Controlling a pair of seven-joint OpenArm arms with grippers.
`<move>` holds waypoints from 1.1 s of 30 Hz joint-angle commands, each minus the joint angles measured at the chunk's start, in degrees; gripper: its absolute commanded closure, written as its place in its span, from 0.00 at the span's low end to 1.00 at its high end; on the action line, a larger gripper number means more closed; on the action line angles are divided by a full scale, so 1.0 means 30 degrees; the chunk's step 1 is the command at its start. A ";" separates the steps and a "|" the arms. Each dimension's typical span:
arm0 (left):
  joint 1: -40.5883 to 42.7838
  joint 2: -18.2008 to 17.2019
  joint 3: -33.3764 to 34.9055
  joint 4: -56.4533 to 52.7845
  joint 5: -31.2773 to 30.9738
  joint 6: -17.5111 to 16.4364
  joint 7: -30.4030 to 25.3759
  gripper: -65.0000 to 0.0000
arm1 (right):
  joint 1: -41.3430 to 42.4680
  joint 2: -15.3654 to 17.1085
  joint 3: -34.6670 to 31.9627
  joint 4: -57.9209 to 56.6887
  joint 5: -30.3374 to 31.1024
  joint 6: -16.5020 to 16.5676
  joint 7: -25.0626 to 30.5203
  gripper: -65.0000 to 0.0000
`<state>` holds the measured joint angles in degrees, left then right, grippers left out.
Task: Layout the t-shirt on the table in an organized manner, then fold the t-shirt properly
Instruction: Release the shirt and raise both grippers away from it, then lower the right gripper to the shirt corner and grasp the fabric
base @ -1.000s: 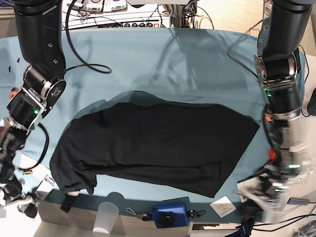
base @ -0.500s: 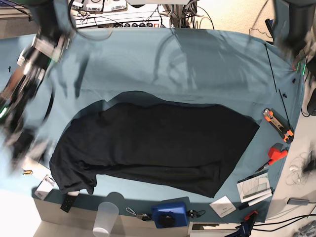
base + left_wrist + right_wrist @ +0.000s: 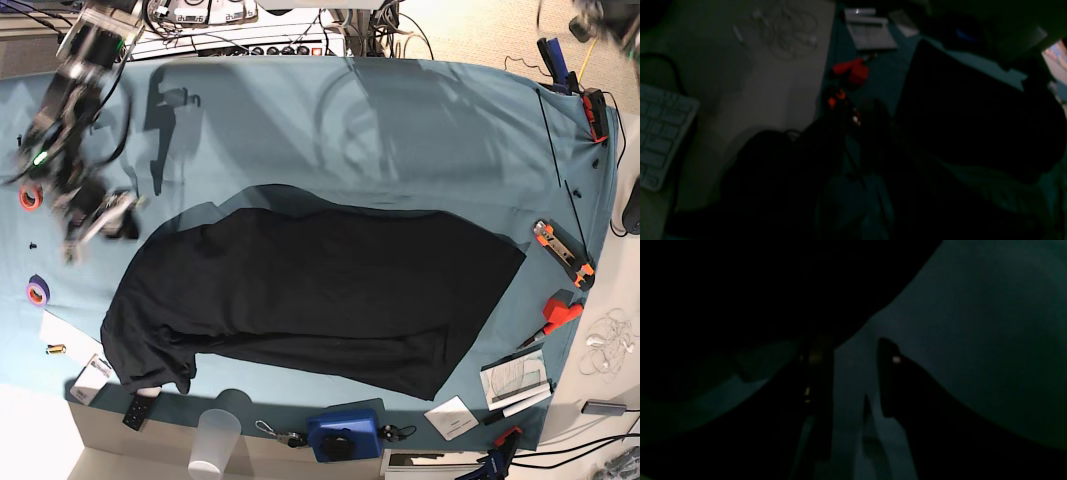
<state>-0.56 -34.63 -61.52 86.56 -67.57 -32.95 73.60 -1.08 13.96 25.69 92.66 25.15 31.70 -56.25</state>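
The black t-shirt (image 3: 320, 300) lies spread on the teal table (image 3: 400, 130), back side up with no print showing; its left end is bunched near the front edge. My right gripper (image 3: 100, 215), motion-blurred, hangs just off the shirt's upper-left edge. In the right wrist view that gripper (image 3: 853, 373) is open, with bare teal cloth between its fingers (image 3: 887, 380). Only a blur of the left arm (image 3: 600, 12) shows at the top right corner. The left wrist view is dark: my left gripper (image 3: 857, 133) hovers over the table's right side, beside the shirt (image 3: 973, 116).
Along the right edge lie an orange-black tool (image 3: 565, 250), a red tool (image 3: 560, 312) and papers (image 3: 515, 378). A plastic cup (image 3: 215, 440) and a blue device (image 3: 345, 435) sit at the front. Tape rolls (image 3: 30, 195) lie left; a keyboard (image 3: 660, 133) sits beyond the right edge.
The right arm swung from the front left up to the shirt's upper-left edge. The left arm lifted away from the front right and almost out of the base view. The shirt stayed put.
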 commanded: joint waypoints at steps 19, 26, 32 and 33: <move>-0.0087 -0.0576 -0.0051 0.0525 -0.0648 -0.0058 -0.0546 0.89 | 0.4983 -0.0750 -0.5668 -0.3942 -0.1515 -0.1610 0.4481 0.84; -0.0087 -0.0576 -0.0058 0.0525 -0.0933 -0.0058 -0.0539 0.89 | 0.8240 -0.0743 -0.5960 -0.3956 -0.4546 -0.3694 0.5989 1.00; -0.0087 -0.0576 -0.0051 0.0525 -0.0925 -0.0058 -0.0539 0.89 | 1.1249 -0.0750 -0.5960 -0.6747 -0.5100 -0.4313 0.6178 1.00; -0.0080 -0.0568 -0.0051 0.0525 -0.0925 -0.0058 -0.0539 0.89 | 1.1679 -0.0743 -0.5960 -0.7519 -0.5107 -0.4306 0.6324 1.00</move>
<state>-0.34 -34.63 -61.41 87.15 -68.62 -32.95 73.28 32.21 11.25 7.75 68.99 9.32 19.00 -38.72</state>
